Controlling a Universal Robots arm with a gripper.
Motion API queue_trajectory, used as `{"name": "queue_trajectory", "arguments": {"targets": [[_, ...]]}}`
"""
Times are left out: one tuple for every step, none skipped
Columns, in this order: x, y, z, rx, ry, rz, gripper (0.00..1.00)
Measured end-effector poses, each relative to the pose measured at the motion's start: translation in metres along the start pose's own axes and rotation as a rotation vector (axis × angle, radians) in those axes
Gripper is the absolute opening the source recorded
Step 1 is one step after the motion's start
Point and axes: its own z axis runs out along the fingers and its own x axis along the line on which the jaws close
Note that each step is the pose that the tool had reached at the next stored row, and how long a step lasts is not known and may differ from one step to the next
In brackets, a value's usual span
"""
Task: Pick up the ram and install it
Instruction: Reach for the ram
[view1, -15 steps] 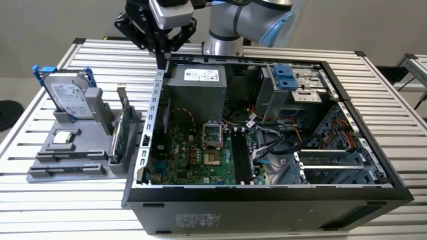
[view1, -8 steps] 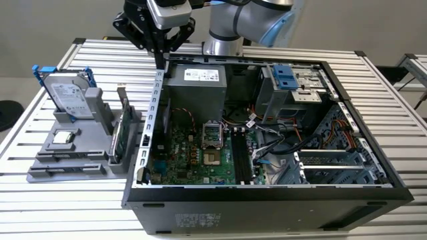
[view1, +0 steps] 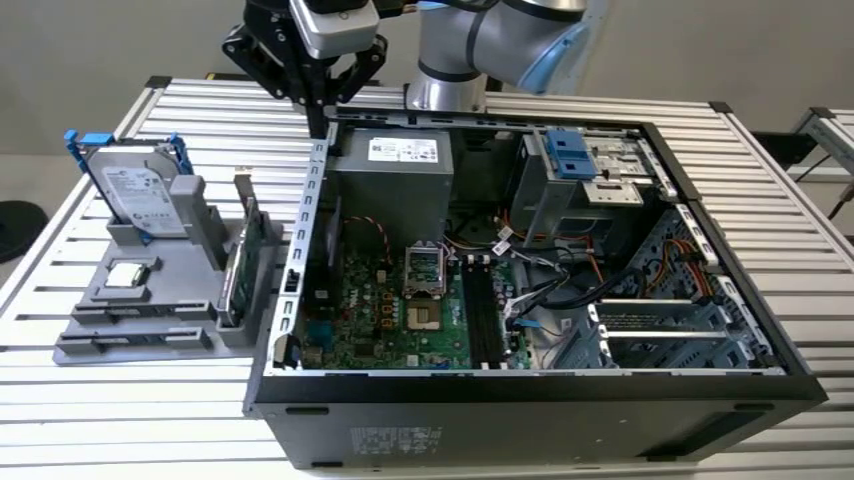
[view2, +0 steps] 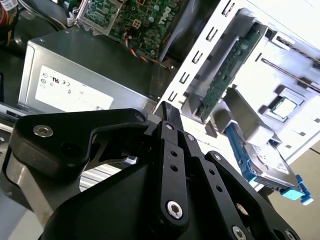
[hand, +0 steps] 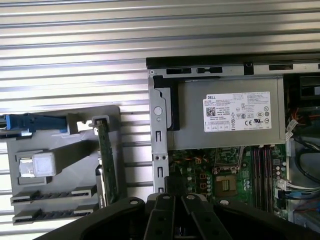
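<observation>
Close to the worktop's (view1: 134, 410) far edge, the end effector (view1: 319, 124) is hanging above the far corner of the case (view1: 534, 395). Its fingers (view2: 167, 150) are looking pressed together and are pinching nothing. As I judge it, the pick-up is not yet begun.

Below it, toward the exterior view's left, the ram (view2: 227, 80) is, by my reading, in the low long slots at the holder's near end. The thin green board standing nearest the case is a bracketed card. It is sitting just beside the case's perforated side wall (view1: 315, 230), well apart from the end effector.

Taking the ram would be calling for spread fingers lined up along its top edge. They would be closing across its thin faces and lifting straight up, since the card on one side and the holder's ribs on the other are leaving little room.

Farther along the holder, a chip (view1: 127, 275) is lying flat. A drive (view1: 140, 195) is standing tall at the holder's far end, near enough to be crowding a wide approach.

Inside the case, the long dark slots (view1: 474, 315) are waiting on the motherboard (view1: 380, 310). Cables (view1: 561, 285) are trailing close beside them and could be fouling a seating push.
</observation>
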Motion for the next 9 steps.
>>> {"name": "queue_trajectory", "arguments": {"targets": [[0.0003,0.0000,0.0000,0.0000,0.0000,0.000,0.00],[0.0006,0.0000,0.0000,0.0000,0.0000,0.000,0.00],[0.0009,0.0000,0.0000,0.0000,0.0000,0.000,0.00],[0.0012,-0.0001,0.0000,0.0000,0.0000,0.000,0.00],[0.0015,-0.0001,0.0000,-0.0001,0.0000,0.000,0.00],[0.0019,-0.0001,0.0000,0.0000,0.0000,0.000,0.00],[0.0024,-0.0002,-0.0001,0.0000,0.0000,0.000,0.00],[0.0028,-0.0002,-0.0001,0.0000,0.0001,0.000,0.00],[0.0034,-0.0002,-0.0001,-0.0001,0.0000,0.000,0.00]]}}
